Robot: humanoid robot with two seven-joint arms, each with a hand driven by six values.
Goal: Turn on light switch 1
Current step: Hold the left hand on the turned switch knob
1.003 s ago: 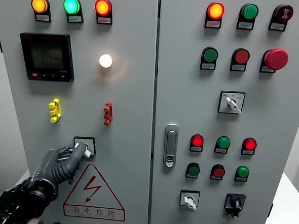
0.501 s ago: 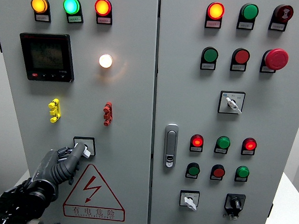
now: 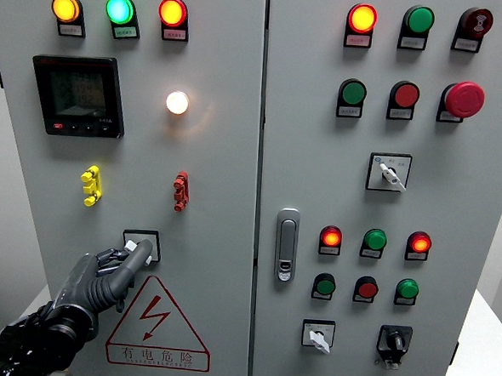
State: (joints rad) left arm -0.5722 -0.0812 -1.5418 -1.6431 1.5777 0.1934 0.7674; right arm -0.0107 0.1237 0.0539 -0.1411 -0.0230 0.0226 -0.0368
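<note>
While the rotary switch sits low on the left cabinet door, just above the red hazard triangle, the left hand has its dark fingers pinched around the white knob, so it is grasping the switch itself. A round lamp higher on the same door glows white, which suggests the turn may already have taken effect, though which lamp belongs to this switch cannot be confirmed; what seems left is letting go and drawing the arm away. The right hand is nowhere to be seen. Around it, the grey panel carries a black meter, yellow and red toggles, and a right door with coloured buttons, a red mushroom stop and a chrome latch
</note>
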